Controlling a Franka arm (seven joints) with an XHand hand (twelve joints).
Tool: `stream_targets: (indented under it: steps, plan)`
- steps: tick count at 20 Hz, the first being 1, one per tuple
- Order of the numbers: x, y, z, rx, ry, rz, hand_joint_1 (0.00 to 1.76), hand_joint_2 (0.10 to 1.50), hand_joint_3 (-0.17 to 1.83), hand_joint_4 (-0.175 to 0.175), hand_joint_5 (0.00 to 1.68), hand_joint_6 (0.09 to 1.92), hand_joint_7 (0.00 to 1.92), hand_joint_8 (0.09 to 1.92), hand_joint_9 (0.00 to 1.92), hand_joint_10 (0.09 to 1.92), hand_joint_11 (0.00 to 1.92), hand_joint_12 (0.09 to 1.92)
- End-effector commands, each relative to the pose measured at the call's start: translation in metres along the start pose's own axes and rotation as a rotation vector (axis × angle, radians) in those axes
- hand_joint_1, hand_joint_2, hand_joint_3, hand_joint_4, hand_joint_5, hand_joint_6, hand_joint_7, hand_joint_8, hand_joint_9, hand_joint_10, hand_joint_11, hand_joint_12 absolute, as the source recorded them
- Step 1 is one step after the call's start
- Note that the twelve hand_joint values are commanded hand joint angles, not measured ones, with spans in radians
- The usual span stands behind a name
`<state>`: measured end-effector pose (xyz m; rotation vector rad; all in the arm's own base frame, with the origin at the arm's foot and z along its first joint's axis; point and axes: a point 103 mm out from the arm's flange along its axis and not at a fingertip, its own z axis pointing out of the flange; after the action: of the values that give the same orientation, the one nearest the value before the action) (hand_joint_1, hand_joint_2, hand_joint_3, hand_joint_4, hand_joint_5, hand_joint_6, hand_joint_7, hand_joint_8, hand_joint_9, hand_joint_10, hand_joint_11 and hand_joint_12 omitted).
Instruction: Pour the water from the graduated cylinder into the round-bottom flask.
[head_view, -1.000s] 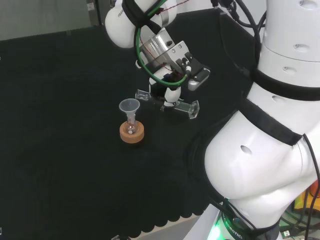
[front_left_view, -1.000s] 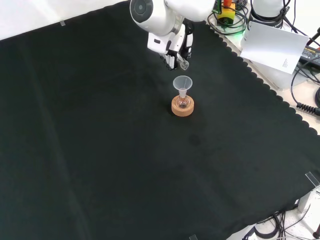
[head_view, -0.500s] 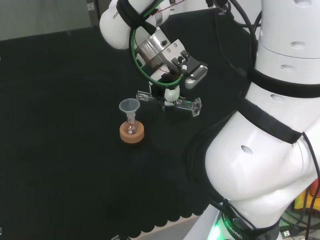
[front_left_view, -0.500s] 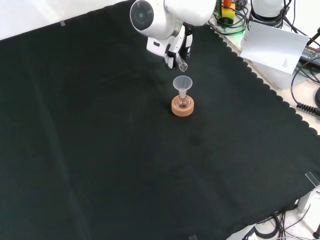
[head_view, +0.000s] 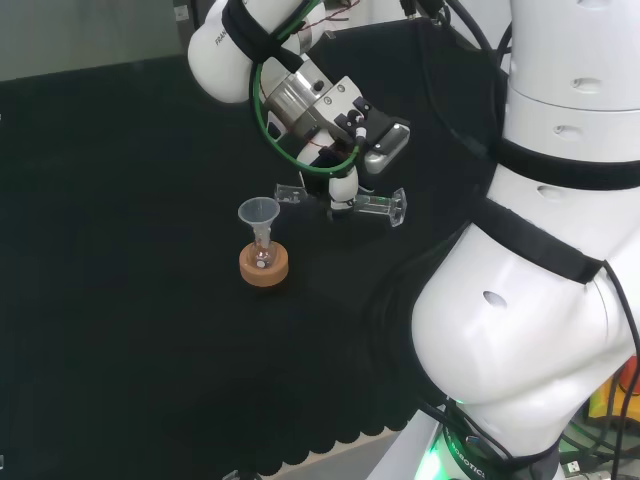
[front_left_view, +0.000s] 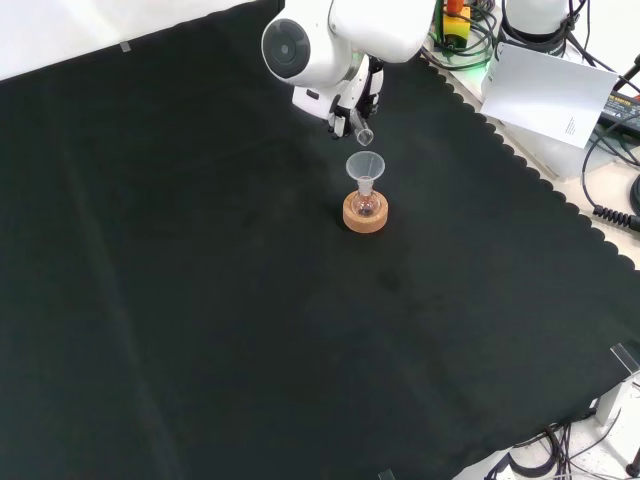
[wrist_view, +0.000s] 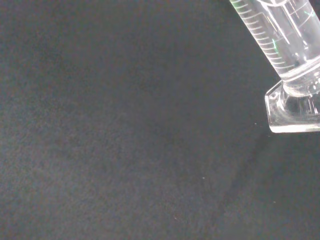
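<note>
Cylinder (head_view: 345, 201), clasped in our hand (head_view: 342, 186), has tipped nearly level; its mouth nears the funnel (head_view: 259, 212) on the flask (head_view: 262, 255), so pouring looks imminent.

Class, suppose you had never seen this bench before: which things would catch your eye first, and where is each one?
The eye goes first to the hand, which holds a clear graduated cylinder lying almost level above the black cloth, its mouth toward the funnel. In the head view, just left of it, a small round-bottom flask sits in a cork ring with a clear funnel in its neck.
</note>
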<state>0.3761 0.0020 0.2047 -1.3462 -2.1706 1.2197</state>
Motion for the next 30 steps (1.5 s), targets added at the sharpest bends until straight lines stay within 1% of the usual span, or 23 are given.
stream_targets:
  steps: [1, 12, 25, 30]
  plan:
    - [0.002, -0.001, -0.004, 0.026, -0.033, 0.022, 1.13, 1.16, 0.00, -0.149, 0.90, 1.13, 1.11, 0.52, 1.38, 0.12, 1.30, 0.73]
    - [0.003, -0.002, -0.016, 0.100, -0.053, 0.053, 1.13, 1.16, 0.00, -0.148, 0.90, 1.13, 1.11, 0.51, 1.38, 0.12, 1.30, 0.73]
    - [0.005, -0.005, -0.020, 0.144, -0.079, 0.071, 1.12, 1.16, 0.00, -0.147, 0.90, 1.13, 1.12, 0.51, 1.39, 0.11, 1.31, 0.73]
    - [0.007, -0.008, -0.023, 0.146, -0.090, 0.078, 1.12, 1.16, 0.00, -0.147, 0.90, 1.13, 1.12, 0.50, 1.39, 0.11, 1.31, 0.73]
